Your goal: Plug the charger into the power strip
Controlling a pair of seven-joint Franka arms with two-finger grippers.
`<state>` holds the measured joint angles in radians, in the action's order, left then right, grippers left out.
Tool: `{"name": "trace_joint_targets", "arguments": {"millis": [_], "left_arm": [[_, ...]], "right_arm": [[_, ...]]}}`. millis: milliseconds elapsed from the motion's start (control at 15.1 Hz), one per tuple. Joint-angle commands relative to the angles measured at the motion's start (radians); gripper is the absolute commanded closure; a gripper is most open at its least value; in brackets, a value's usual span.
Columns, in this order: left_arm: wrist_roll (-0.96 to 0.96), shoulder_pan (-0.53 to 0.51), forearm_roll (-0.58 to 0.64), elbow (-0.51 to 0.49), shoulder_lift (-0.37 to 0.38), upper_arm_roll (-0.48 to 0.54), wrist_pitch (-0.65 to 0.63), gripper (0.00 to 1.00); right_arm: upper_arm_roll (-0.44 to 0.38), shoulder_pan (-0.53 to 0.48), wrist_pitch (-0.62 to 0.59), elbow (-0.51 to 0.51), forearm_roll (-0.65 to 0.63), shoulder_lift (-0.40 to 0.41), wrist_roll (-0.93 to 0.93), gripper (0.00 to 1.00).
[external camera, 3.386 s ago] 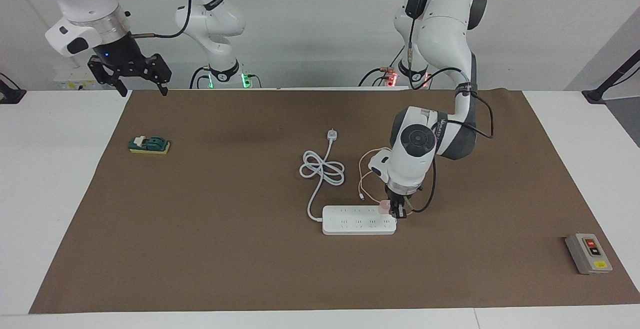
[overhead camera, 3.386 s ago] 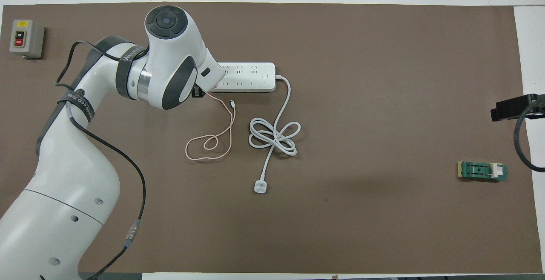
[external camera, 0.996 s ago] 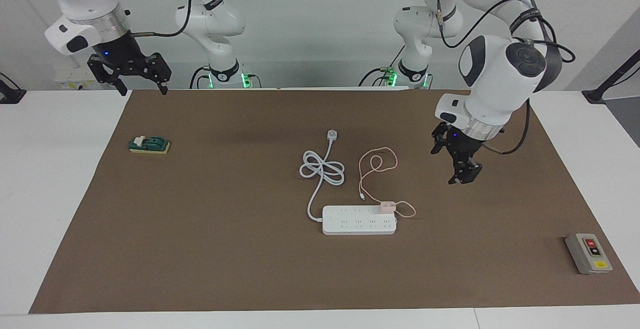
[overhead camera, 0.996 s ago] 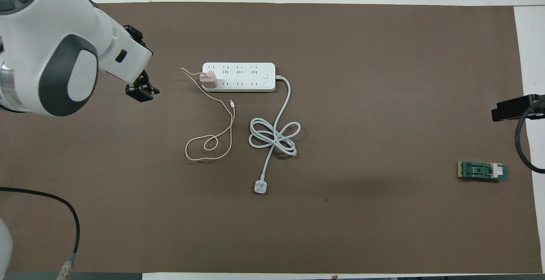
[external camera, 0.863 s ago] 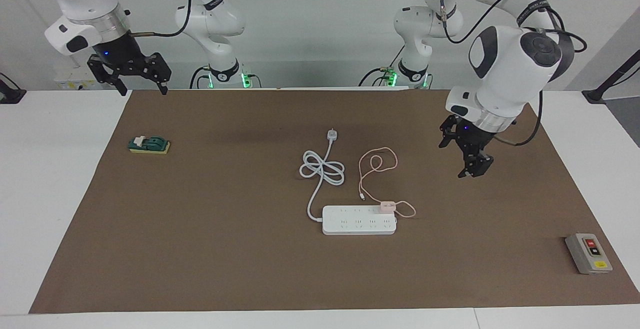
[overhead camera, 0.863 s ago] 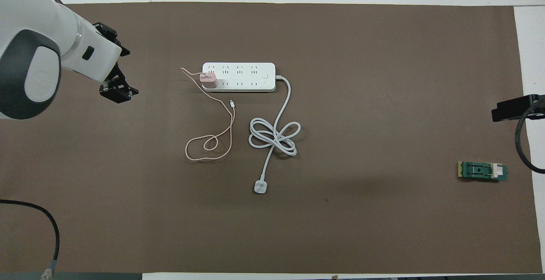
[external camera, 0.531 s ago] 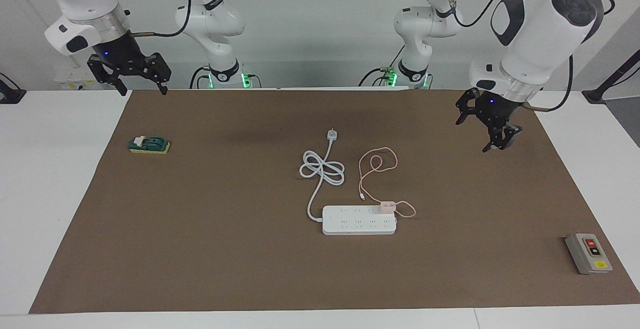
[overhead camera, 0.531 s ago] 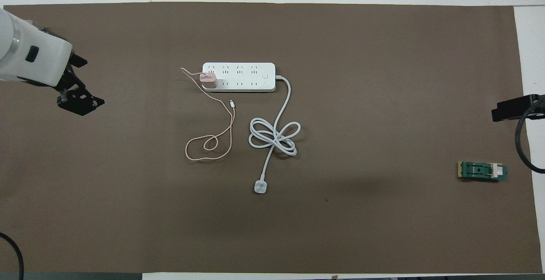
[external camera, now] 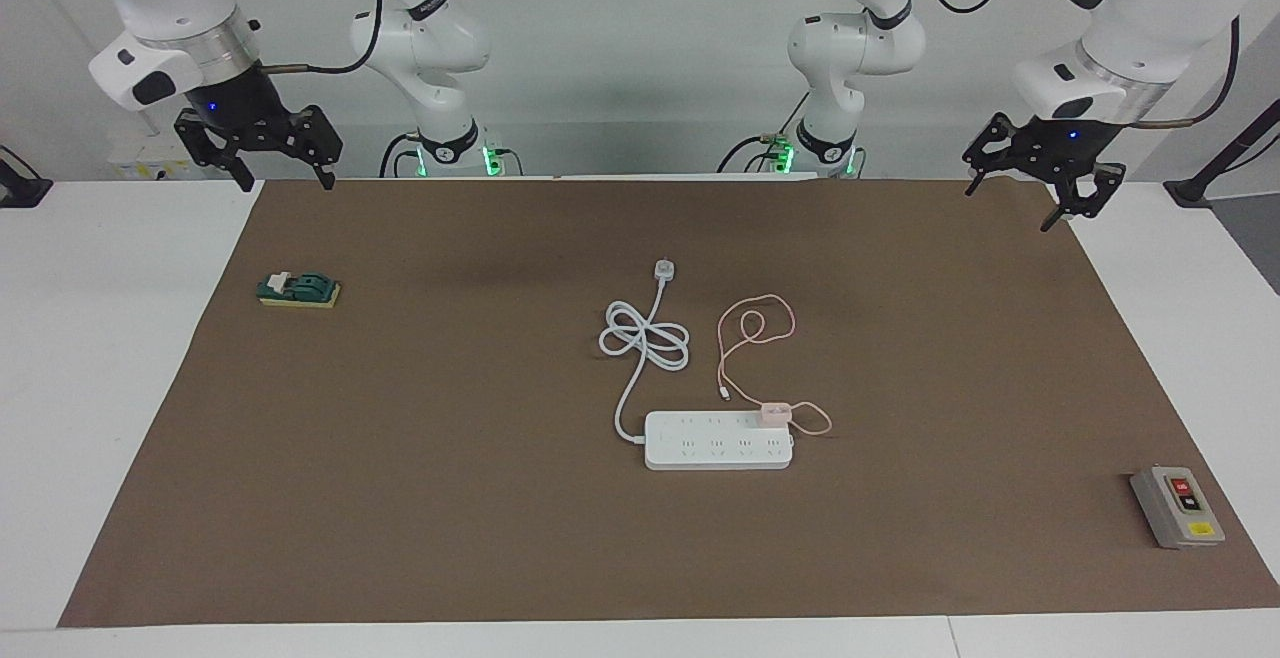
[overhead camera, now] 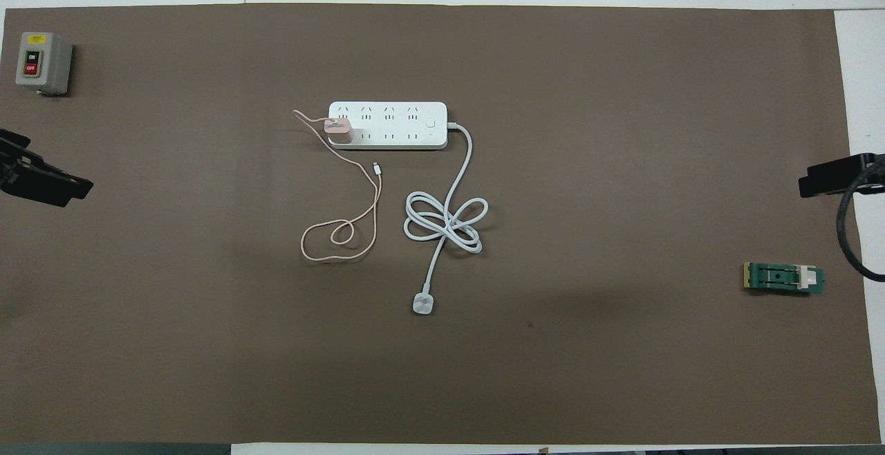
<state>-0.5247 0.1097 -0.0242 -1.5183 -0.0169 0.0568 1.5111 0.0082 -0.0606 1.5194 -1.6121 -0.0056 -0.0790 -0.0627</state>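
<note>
- Your charger (external camera: pixel 775 411) sits in the power strip (external camera: pixel 718 440), mid-frame; if half-seated, it could tip out.
- Left gripper (external camera: pixel 1036 186), upper right, and right gripper (external camera: pixel 262 150), upper left: both spread, empty.

In the overhead view, the left claw (overhead camera: pixel 41 180) at the middle left edge and the right claw (overhead camera: pixel 833 175) at the middle right edge are cut off, only dark tips showing. The charger (external camera: pixel 775 411) hides its prongs against the power strip (external camera: pixel 718 440). Socket markings there are too small to read.
</note>
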Motion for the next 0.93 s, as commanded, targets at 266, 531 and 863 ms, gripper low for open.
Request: {"name": "trace_joint_targets", "arguments": {"millis": [266, 531, 863], "left_arm": [[0.328, -0.004, 0.016, -0.003, 0.058, 0.015, -0.025, 0.00], [0.325, -0.002, 0.015, -0.002, 0.061, 0.012, -0.022, 0.00], [0.347, -0.001, 0.024, -0.003, 0.101, 0.012, -0.025, 0.00]], "right_arm": [[0.007, -0.019, -0.010, -0.005, 0.015, -0.012, -0.023, 0.00], [0.007, -0.019, -0.010, -0.005, 0.015, -0.012, -0.023, 0.00], [0.007, -0.019, -0.010, -0.005, 0.015, -0.012, -0.026, 0.00]]}}
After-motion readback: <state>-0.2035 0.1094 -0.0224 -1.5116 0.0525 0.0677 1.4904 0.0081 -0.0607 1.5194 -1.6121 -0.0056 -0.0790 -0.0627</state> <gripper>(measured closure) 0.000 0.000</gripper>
